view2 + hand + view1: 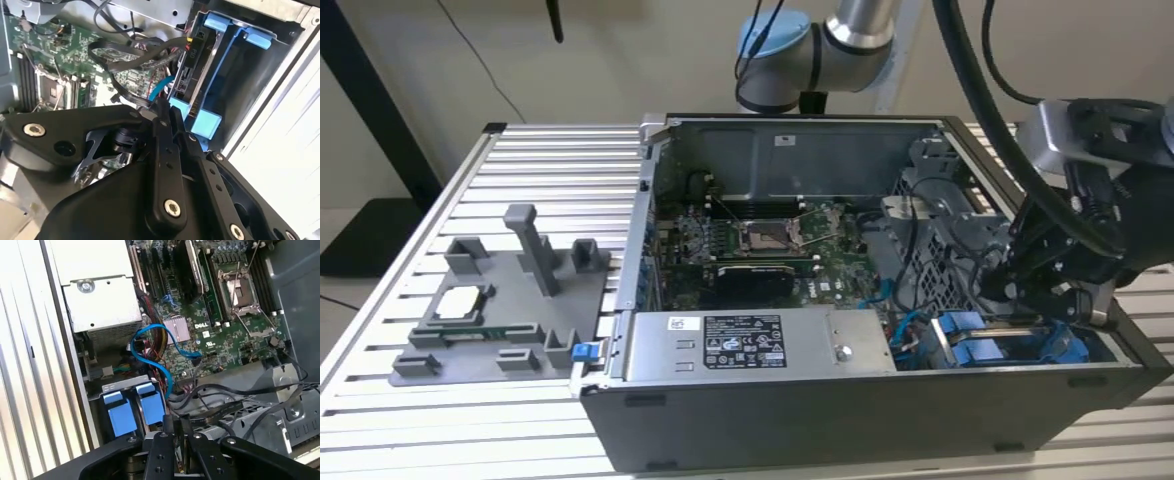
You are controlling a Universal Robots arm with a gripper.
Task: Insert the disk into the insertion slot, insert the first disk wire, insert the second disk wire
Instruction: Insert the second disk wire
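Here, nearest in both wrist views: hand (161,105) (176,424) narrow, black fingers (165,150) drawn close together, tips right at a black wire (125,95); cannot tell whether pinched or merely touched. Just beyond the tips, the disk (151,407) (206,122), blue frame seated in the insertion slot (122,384), side by side with a second blue-fronted drive (120,416). Curling past them, a light blue cable (150,347). Farther in, green motherboard (210,335) with open processor socket (242,292). In the exterior view, hand at lower right of frame, above the right end of the open computer case (854,420); grey power supply box (747,345) at lower centre; slatted table (520,160) at left, carrying a grey fixture (494,310); blue-capped arm joint (781,40) at top centre.
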